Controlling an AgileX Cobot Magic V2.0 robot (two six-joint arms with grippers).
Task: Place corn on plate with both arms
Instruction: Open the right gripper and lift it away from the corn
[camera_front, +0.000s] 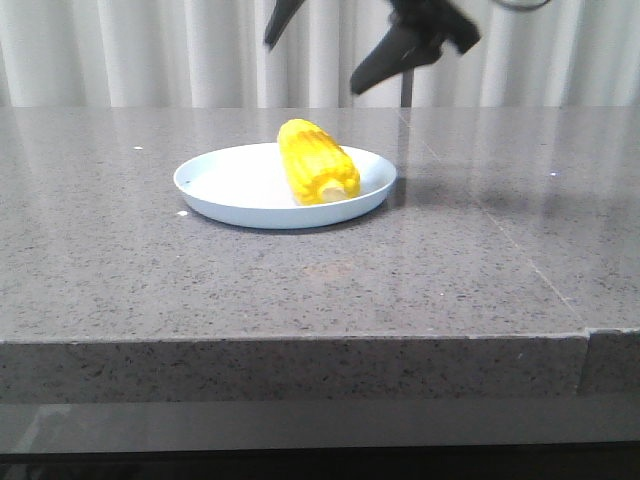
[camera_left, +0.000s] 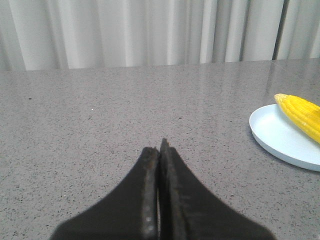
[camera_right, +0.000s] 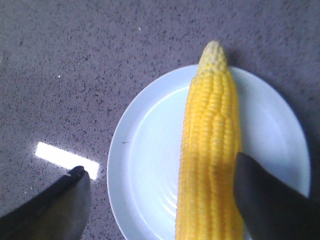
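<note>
Looks pretty much done to me: the corn (camera_front: 317, 162) is lying on the plate (camera_front: 220, 185), center of the front view, right half of the dish, pale cut end toward the camera. Further back at the top, the right gripper (camera_right: 160, 200) hangs above with jaws wide apart, holding nothing. The left gripper (camera_left: 159, 150) is off to the side, jaws pressed together, empty. Only backing off left, I'd say.

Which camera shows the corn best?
The right wrist view: the corn fills the frame from above, kernel rows clear, lying on the plate. The front view shows it foreshortened, cut end forward; the left wrist view only catches its tip.
</note>
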